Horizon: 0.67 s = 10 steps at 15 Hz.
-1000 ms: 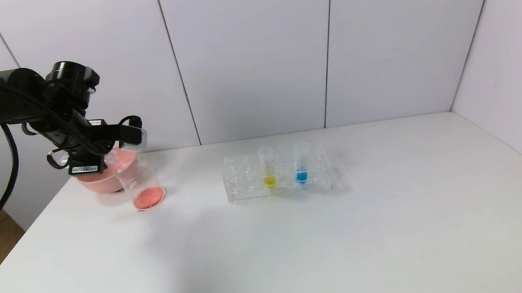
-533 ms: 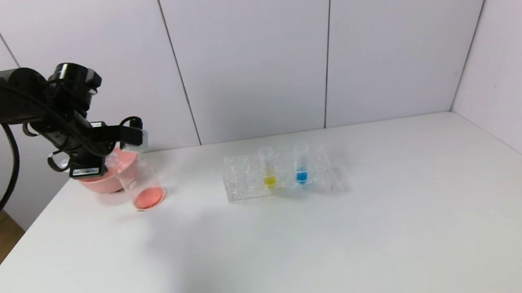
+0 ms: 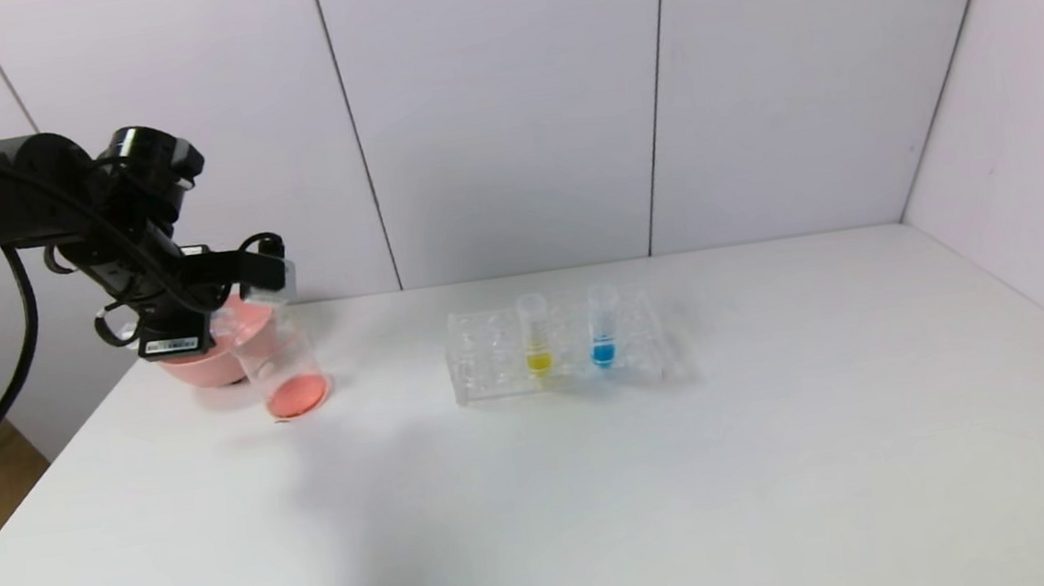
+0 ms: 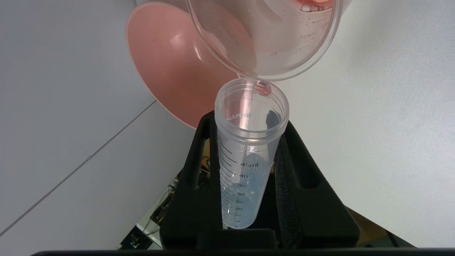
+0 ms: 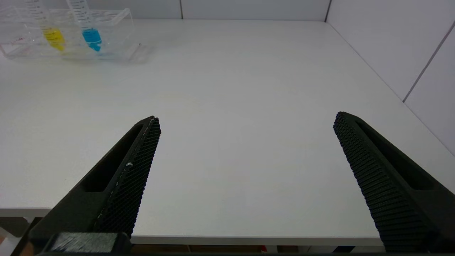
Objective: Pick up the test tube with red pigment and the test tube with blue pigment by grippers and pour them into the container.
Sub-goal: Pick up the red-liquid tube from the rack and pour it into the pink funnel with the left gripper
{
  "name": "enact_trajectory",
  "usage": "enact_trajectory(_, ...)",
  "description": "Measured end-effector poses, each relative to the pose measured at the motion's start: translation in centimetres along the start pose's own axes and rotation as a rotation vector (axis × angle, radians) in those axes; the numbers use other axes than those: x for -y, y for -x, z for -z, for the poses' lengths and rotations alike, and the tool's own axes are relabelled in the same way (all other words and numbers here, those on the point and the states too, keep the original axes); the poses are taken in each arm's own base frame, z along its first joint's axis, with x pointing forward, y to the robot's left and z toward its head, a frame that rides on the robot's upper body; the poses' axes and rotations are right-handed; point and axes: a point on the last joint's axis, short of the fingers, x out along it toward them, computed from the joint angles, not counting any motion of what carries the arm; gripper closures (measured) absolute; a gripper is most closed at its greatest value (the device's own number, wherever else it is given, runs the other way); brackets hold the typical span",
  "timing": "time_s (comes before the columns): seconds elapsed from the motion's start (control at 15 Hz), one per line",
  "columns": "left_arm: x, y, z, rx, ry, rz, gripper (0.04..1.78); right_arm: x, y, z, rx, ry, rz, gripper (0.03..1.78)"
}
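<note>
red tube tipped at the beaker

your left gripper (image 4: 249, 142) clamps the slim clear red-pigment test tube (image 4: 249, 156), mouth touching the clear glass beaker (image 3: 281, 365). the blue-tipped tube (image 3: 601, 327) stands in the clear rack (image 3: 491, 363). your right gripper (image 5: 245, 122) hangs wide open, holding nothing.

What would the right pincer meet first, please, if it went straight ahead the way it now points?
Probably nothing: ahead of the open right pincer lies only bare table. The rack sits off to one side of that line.
</note>
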Motion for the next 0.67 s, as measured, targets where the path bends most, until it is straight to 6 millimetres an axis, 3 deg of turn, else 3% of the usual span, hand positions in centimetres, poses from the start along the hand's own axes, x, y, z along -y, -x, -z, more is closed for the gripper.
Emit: enact_trajectory(0.67, 0.20, 0.47, -0.26, 0.005, 0.005, 0.011, 1.38, 0.00, 0.00, 0.00, 0.000, 0.000, 0.000, 0.04)
